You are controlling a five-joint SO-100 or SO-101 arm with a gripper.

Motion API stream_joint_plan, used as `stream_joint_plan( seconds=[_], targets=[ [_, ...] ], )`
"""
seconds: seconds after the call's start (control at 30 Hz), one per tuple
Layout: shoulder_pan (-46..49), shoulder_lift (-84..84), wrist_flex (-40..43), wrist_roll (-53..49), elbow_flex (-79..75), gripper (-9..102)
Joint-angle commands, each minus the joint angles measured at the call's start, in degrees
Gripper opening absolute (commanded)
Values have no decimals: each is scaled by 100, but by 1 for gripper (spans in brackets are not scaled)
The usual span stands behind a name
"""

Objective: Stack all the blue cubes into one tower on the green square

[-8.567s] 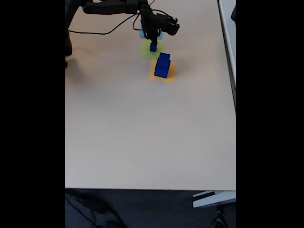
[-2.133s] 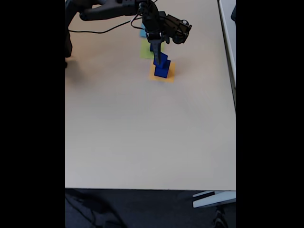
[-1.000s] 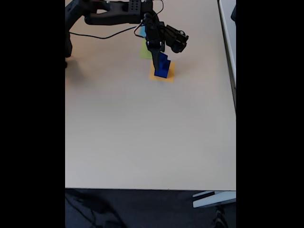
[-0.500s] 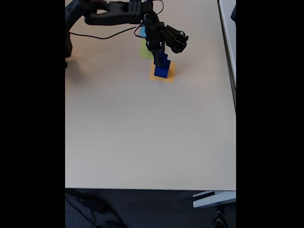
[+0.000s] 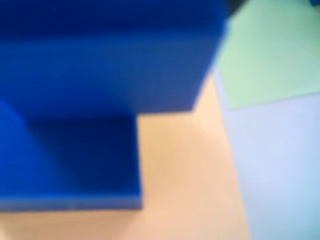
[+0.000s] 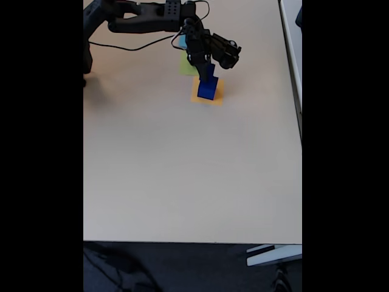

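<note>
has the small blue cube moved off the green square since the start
No. In the fixed view the small blue cube is hidden behind the gripper, still on the green square.

My arm [image 6: 152, 15] looks like matt black plastic. The blue cubes [image 5: 100, 60] have smooth, even faces with a dull sheen. The green square [image 5: 270, 55] and orange square [image 5: 185, 170] look like flat matt paper; the table [image 6: 182, 176] is smooth, pale and matt.

My fixed camera looks down from high above the desk [image 6: 182, 170], arm at the far edge. My wrist camera sits blurred-close against the blue cubes [image 5: 100, 75]; both share the orange square [image 6: 217, 95].
</note>
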Motion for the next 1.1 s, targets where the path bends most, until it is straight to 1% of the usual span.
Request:
stream_joint_plan(
  seconds=[0.0,0.17,0.47,0.63,0.87,1.07],
  targets=[
    [79,264,-35,-141,-123,6],
    [114,404,-9,-272,-123,1],
    [167,905,-26,-949,-202,0],
    [-62,1327,26,-1266,-457,2],
    [-844,1644,642,-475,-519,0],
    [-1547,1450,668,-53,-545,0]
  ],
)
